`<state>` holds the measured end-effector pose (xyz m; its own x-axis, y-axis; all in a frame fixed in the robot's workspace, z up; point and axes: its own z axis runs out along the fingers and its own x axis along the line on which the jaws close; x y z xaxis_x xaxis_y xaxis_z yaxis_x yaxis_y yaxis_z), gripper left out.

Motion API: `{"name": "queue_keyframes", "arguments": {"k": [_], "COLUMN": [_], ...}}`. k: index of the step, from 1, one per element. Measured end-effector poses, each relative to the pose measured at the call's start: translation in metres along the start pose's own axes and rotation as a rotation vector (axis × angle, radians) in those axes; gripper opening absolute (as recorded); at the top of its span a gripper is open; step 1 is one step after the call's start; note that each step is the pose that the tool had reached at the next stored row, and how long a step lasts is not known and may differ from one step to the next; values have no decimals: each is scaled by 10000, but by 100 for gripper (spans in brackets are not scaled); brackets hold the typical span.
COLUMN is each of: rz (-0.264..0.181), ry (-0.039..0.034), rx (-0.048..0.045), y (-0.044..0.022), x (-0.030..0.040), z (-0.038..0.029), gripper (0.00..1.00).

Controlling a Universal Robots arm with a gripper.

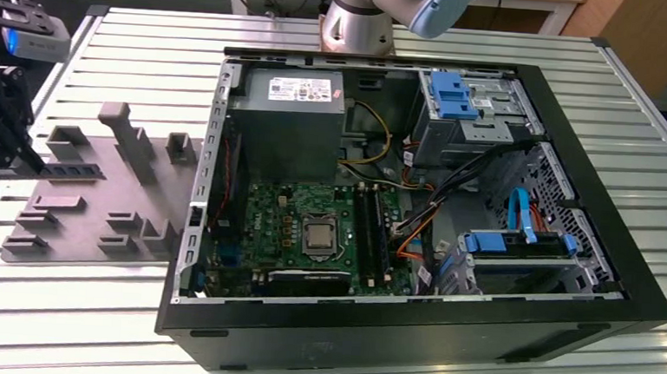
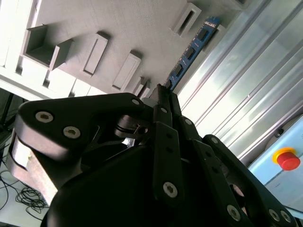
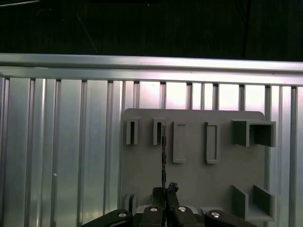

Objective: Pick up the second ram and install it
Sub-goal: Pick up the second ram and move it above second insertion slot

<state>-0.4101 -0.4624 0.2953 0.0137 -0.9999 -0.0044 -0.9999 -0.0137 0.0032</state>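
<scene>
Clamping the second ram (image 2: pixel 193 47) — gripper (image 2: pixel 162 91) at grey holder plate (image 2: pixel 118 23).

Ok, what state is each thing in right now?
gripper: shut on one end of the second ram.
second ram: held on edge above the grey fixture plate, one end gripped.
computer case: lying on its side, open, motherboard exposed.

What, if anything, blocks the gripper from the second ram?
Likely nothing, so yes: the gripper sits at one end of the second ram, which it holds in the open above the grey fixture plate, with no other part between them.
</scene>
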Motion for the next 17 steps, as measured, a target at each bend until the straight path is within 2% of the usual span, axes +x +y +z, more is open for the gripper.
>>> {"name": "queue_keyframes", "arguments": {"k": [17], "rz": [0], "ry": [0], "rx": [-1], "y": [0], "x": [-4], "z": [-83], "gripper": [14]}}
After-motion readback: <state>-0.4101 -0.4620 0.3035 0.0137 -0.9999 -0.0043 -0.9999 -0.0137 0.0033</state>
